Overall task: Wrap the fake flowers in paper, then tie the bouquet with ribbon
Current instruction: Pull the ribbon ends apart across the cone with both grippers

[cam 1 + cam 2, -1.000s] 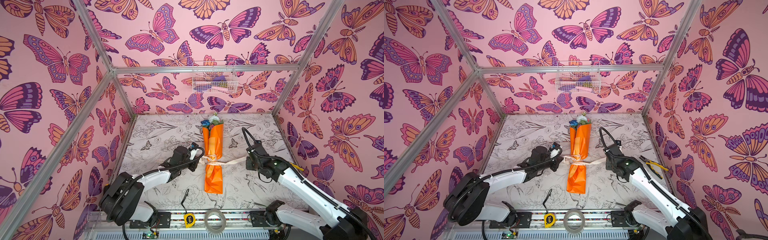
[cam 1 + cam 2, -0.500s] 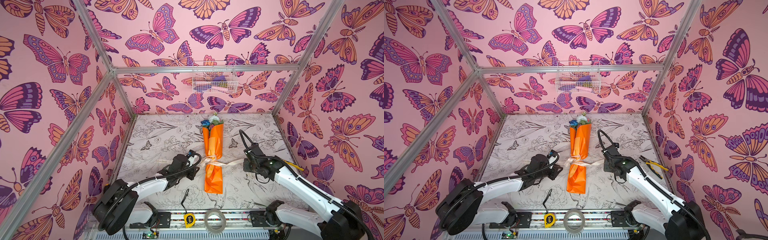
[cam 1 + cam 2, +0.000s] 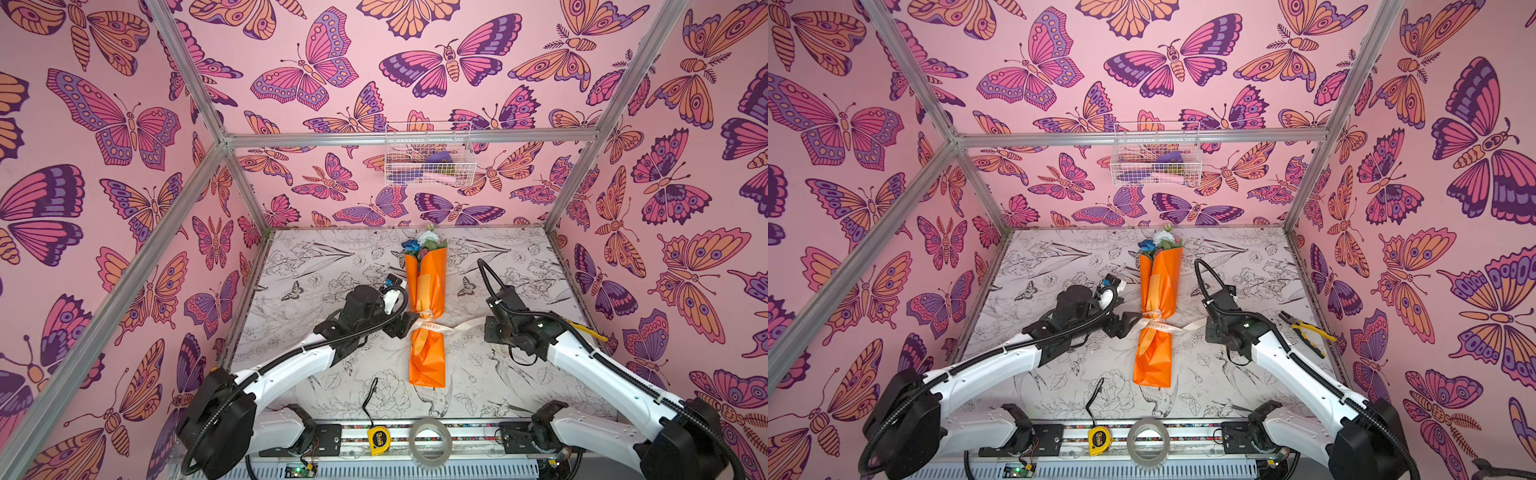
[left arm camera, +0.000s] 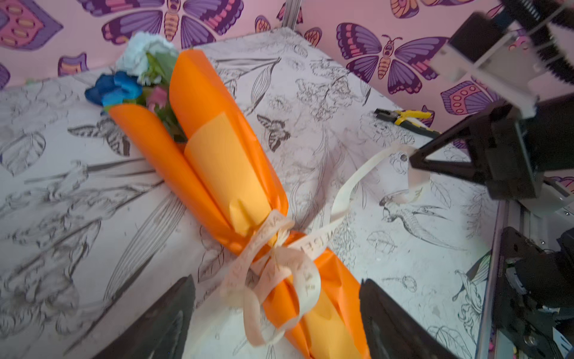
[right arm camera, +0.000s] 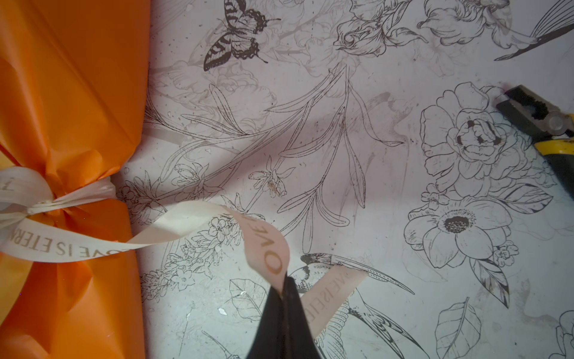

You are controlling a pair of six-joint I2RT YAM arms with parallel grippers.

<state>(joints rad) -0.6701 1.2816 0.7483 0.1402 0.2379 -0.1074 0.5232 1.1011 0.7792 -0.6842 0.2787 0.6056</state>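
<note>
The bouquet of fake flowers is wrapped in orange, its blooms blue, white and pink; the ribbon is cream with gold lettering; the table is white with black line-drawn flowers and butterflies.

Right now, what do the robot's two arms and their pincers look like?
The left arm and right arm have glossy white links, bulky round black joints and black ribbed cable hoses running alongside. The left gripper and right gripper are matte black, with wedge-shaped tapering fingers.
</note>
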